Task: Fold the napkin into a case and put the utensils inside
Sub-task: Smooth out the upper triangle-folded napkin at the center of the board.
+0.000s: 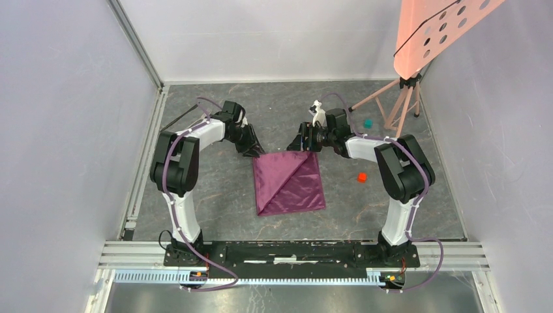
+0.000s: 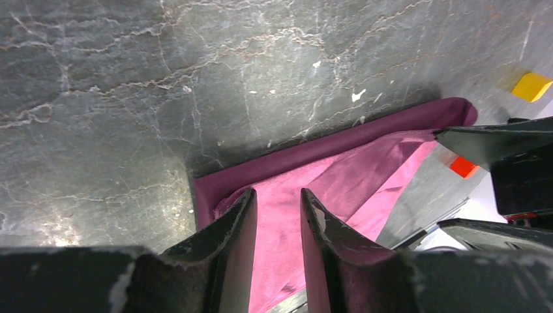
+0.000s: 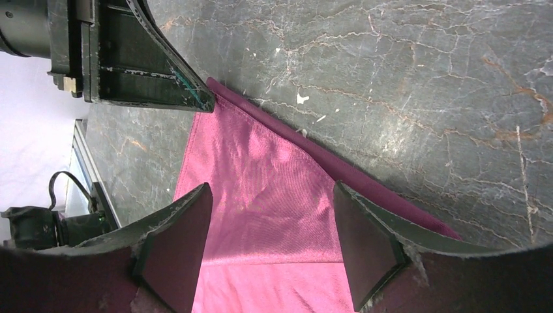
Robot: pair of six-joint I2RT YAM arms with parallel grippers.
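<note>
Napkin (image 1: 289, 184) folded diagonally on counter (image 1: 365, 202); left end effector (image 1: 259, 154) narrowly parted at its far corner, maybe touching; right end effector (image 1: 303, 147) wide

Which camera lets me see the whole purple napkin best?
The top external view: nearly all of the napkin shows there, with its diagonal fold. The left wrist view shows only its far part, with both far corners. The right wrist view shows only a close-up part near a corner.
</note>
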